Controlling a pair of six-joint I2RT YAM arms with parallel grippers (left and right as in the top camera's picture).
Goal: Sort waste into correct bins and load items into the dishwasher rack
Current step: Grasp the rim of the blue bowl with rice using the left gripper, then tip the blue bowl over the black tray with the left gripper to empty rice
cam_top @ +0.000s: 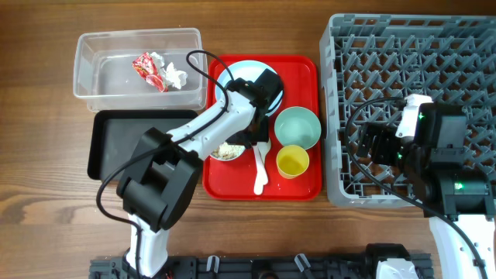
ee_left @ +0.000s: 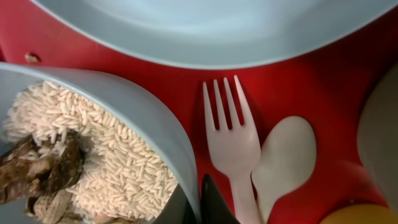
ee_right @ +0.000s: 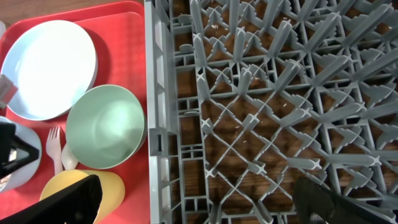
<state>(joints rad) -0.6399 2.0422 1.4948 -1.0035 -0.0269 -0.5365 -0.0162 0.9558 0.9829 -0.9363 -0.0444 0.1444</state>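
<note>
My left gripper [cam_top: 246,142] [ee_left: 199,190] is shut on the rim of the pale blue bowl [cam_top: 225,153] [ee_left: 155,118], one finger inside and one outside. The bowl holds white rice [ee_left: 112,155] and brown food bits [ee_left: 43,168] and sits on the red tray [cam_top: 298,182]. The pale blue plate [cam_top: 242,74], mint bowl [cam_top: 297,126], yellow cup [cam_top: 293,161], white fork [ee_left: 233,137] and spoon [ee_left: 286,155] are also on the tray. My right gripper [cam_top: 372,143] [ee_right: 199,205] is open and empty above the grey rack [cam_top: 411,46] [ee_right: 280,93].
The clear tub [cam_top: 101,77] at the back left holds the red-and-white wrapper [cam_top: 147,68] and white tissue [cam_top: 177,75]. The black tray [cam_top: 116,147] lies in front of it, left of the red tray. My left arm reaches across the black tray.
</note>
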